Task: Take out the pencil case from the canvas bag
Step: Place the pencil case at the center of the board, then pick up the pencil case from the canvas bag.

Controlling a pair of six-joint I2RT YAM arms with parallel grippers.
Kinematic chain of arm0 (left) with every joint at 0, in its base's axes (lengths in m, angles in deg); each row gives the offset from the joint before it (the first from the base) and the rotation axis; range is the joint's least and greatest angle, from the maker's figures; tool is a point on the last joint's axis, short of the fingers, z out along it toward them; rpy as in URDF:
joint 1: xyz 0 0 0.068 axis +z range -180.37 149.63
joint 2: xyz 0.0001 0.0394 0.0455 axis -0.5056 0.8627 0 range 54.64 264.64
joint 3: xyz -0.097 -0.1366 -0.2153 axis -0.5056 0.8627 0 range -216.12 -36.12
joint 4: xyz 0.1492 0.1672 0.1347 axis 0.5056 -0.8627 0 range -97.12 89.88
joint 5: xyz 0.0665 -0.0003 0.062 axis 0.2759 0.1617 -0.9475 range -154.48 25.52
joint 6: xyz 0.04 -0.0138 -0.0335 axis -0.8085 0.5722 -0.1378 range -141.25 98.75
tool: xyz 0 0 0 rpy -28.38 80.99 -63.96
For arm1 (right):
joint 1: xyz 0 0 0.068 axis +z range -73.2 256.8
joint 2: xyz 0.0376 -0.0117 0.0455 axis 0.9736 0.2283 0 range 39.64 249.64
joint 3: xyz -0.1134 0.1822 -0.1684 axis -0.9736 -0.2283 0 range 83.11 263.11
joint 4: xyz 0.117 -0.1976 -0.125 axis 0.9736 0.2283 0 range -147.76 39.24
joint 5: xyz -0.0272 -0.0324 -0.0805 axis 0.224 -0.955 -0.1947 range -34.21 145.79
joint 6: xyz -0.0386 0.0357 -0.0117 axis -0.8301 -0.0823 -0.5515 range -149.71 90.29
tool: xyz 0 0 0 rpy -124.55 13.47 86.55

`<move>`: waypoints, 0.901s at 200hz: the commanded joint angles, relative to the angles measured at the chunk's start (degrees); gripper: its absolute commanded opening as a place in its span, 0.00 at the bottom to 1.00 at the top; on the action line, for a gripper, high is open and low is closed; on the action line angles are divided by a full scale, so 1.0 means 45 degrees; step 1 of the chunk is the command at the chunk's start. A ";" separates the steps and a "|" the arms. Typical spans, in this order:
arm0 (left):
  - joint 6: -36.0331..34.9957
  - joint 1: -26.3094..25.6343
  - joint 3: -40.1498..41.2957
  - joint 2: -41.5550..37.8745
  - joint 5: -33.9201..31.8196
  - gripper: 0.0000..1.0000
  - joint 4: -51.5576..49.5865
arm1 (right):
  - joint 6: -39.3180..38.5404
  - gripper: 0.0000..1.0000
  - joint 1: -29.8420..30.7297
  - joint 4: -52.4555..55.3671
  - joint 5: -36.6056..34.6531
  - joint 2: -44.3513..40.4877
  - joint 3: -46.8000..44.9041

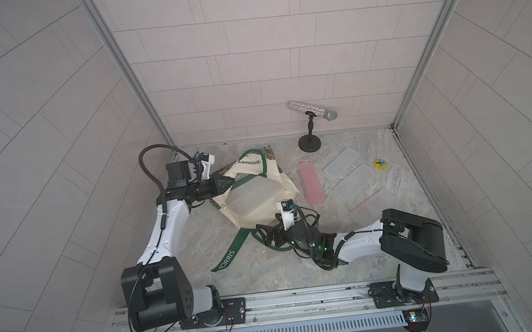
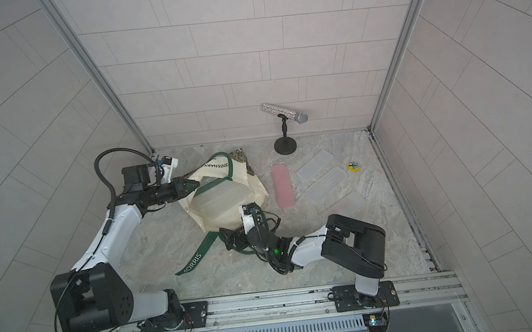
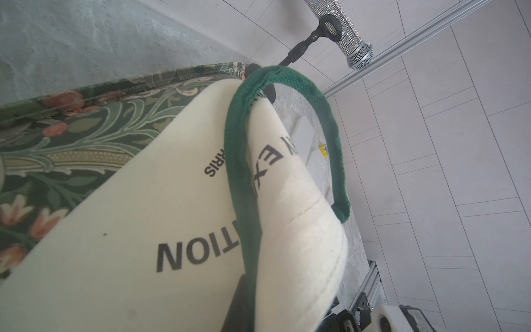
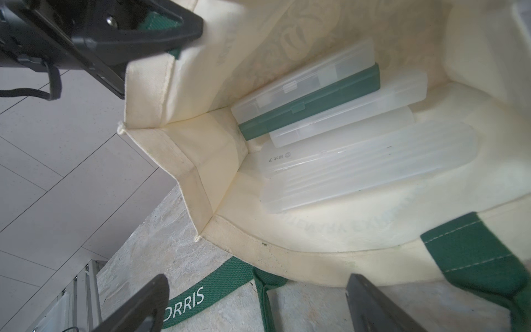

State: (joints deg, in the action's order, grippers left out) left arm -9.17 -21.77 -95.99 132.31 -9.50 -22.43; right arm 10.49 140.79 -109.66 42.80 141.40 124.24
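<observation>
The cream canvas bag [image 1: 262,212] [image 2: 220,219] lies on its side on the marble table in both top views, mouth toward the front. My left gripper [image 1: 226,185] [image 2: 193,183] is shut on the bag's upper rim beside a green handle and holds the mouth up. In the left wrist view only one dark finger [image 3: 234,304] shows behind the cloth. My right gripper [image 1: 266,236] [image 4: 257,283] stands open at the lower rim, over the green MORRIS strap [image 4: 201,296]. Inside lie several pencil cases: a clear one [image 4: 304,86], a green one [image 4: 313,106] and a frosted one [image 4: 367,166].
Right of the bag on the table lie a pink case [image 1: 310,183], three clear cases [image 1: 341,163] [image 1: 354,181] and a small yellow object [image 1: 381,163]. A glittery microphone on a black stand [image 1: 310,142] sits at the back. Tiled walls close in three sides.
</observation>
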 commanded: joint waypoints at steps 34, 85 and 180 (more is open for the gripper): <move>-0.0005 0.0101 -0.0025 -0.0437 0.0790 0.00 0.0601 | 0.1558 0.98 0.0059 -0.0753 -0.0978 0.1464 0.0917; 0.0012 0.0125 -0.0015 -0.0444 0.0932 0.00 0.0601 | 0.3010 0.96 -0.0208 -0.0735 -0.1400 0.2549 0.1580; 0.0035 0.0125 -0.0014 -0.0465 0.1141 0.00 0.0660 | 0.5955 0.94 -0.0762 0.1239 -0.1419 0.3937 0.3819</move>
State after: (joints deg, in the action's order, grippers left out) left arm -9.15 -21.40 -95.97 132.31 -8.54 -22.43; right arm 31.85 137.66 -107.60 37.16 157.00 139.38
